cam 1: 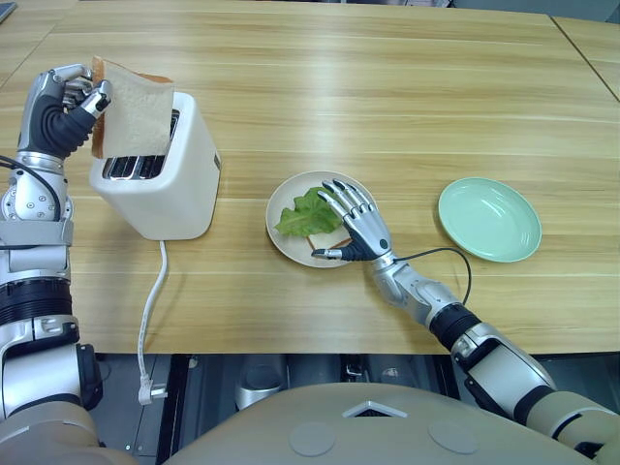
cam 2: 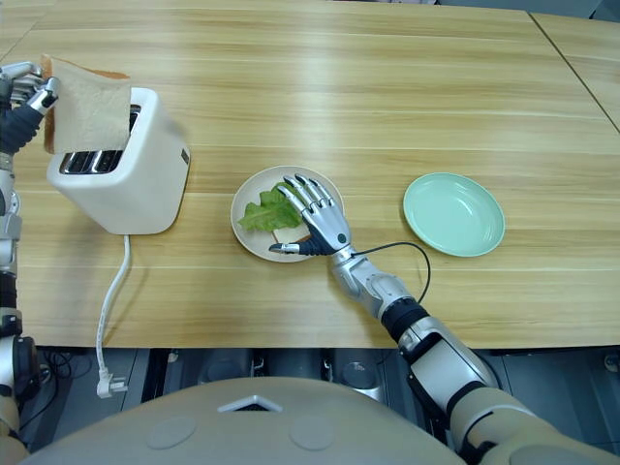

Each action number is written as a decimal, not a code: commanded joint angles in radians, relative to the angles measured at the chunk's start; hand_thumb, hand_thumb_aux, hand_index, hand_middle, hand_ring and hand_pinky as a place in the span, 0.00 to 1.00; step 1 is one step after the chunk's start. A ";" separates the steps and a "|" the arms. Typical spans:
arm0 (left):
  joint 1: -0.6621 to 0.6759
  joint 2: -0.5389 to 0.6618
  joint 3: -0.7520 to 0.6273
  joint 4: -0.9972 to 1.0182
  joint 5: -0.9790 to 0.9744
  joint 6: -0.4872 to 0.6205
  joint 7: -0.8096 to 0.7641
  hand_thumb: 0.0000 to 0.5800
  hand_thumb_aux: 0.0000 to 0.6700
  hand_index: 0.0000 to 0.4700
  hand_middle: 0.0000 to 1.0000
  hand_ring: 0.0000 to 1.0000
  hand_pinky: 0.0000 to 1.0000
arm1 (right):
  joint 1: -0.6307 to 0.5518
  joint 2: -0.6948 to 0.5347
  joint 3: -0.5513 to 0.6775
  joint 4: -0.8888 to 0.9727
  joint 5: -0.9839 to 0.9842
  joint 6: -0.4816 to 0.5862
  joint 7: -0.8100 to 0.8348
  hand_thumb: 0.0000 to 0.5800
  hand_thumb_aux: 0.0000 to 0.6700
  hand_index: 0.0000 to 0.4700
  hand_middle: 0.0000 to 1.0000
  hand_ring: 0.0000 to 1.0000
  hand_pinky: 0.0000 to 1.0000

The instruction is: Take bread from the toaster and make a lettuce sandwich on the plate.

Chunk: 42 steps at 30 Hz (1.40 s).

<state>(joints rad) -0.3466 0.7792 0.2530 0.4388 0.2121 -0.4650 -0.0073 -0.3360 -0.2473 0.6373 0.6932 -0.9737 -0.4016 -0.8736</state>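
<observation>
Green lettuce [cam 1: 298, 213] lies on the bottom slice [cam 1: 323, 240] on the plate [cam 1: 276, 231] under the flat, open right hand [cam 1: 356, 223], while the left hand [cam 1: 63, 111] grips the second slice [cam 1: 136, 111] at the toaster [cam 1: 179, 184].

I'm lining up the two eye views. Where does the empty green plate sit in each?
Left eye view: green plate, right of centre, right of the lettuce plate.
Right eye view: green plate, right of centre, a little further left.
Shared landmark: the white toaster, at the left in both.

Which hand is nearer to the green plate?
Right. The right hand rests over the beige plate, beside the green plate; the left hand holds bread at the toaster.
</observation>
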 commanded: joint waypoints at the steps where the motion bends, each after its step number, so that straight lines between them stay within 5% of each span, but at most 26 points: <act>1: -0.023 -0.008 0.029 0.012 -0.034 -0.015 0.018 1.00 1.00 0.98 1.00 1.00 1.00 | 0.004 -0.003 0.001 0.004 0.007 -0.002 0.002 0.00 0.00 0.00 0.00 0.00 0.00; 19: -0.067 -0.051 0.073 -0.034 -0.192 -0.101 -0.037 1.00 1.00 0.98 1.00 1.00 1.00 | 0.011 -0.020 -0.025 -0.030 0.026 -0.009 0.000 0.00 0.00 0.00 0.00 0.00 0.00; 30: -0.110 -0.172 -0.060 -0.203 -0.390 -0.045 -0.326 1.00 1.00 0.98 1.00 1.00 1.00 | 0.090 -0.095 -0.229 -0.181 0.198 -0.064 -0.006 0.00 0.00 0.00 0.00 0.00 0.00; 42: -0.237 -0.259 -0.280 -0.081 -0.349 0.019 -0.626 1.00 1.00 0.98 1.00 1.00 1.00 | 0.178 -0.152 -0.398 -0.292 0.297 -0.107 0.061 0.00 0.00 0.00 0.00 0.00 0.00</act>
<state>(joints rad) -0.5622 0.5306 0.0156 0.3113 -0.1570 -0.4716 -0.5745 -0.1717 -0.3953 0.2567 0.4278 -0.6895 -0.5042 -0.8314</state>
